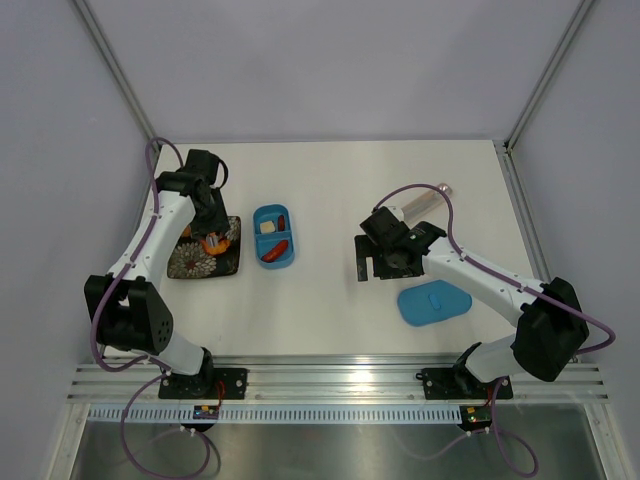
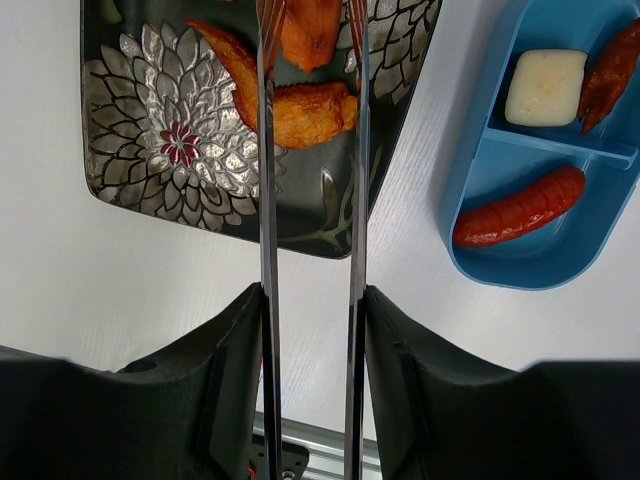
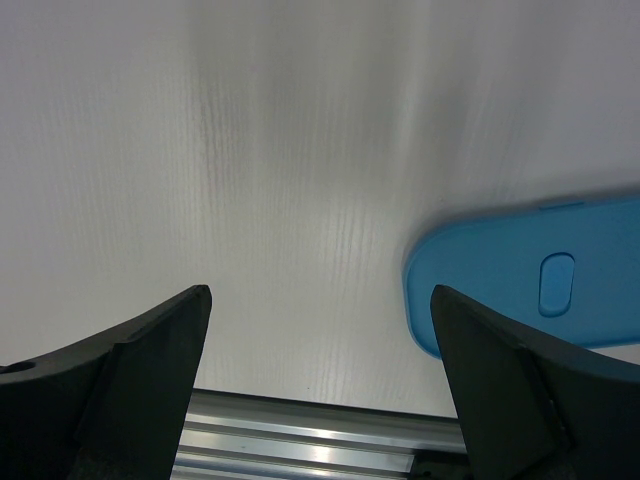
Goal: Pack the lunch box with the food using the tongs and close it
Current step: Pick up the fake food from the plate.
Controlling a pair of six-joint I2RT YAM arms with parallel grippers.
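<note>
The lunch box [image 1: 274,236] stands open on the desk [image 1: 340,180], left of the middle and just beside the right edge of a dark flowered plate [image 1: 205,255]; whether the two touch cannot be told. Its far compartment holds a square cream piece [image 2: 545,87] with a brown-red piece [image 2: 610,75] next to it. The near compartment holds one red sausage [image 2: 520,207] lying slantwise across the floor. The flat blue lid [image 1: 434,303] lies on the desk well apart from the box, on the right side near the front edge.

The left fingers [image 2: 225,370] are clamped on the tongs [image 2: 266,180], one finger pressing each slim metal arm from the outside, so the two arms run nearly parallel with a narrow gap between them. The tongs reach out over the plate. A long orange wing piece [image 2: 300,110] lies on the plate, passing under both arms. A second orange piece [image 2: 305,25] sits between the arms at the top edge of the left wrist view. The tips run out of the picture there, so whether it is pinched cannot be told.

The right fingers [image 3: 130,370] are spread wide with nothing between them, hovering over the desk between the lunch box and the lid, whose rounded end shows just to their right. Behind the right arm a pale grey cylinder [image 1: 425,200] lies on the desk; what it is cannot be told.
</note>
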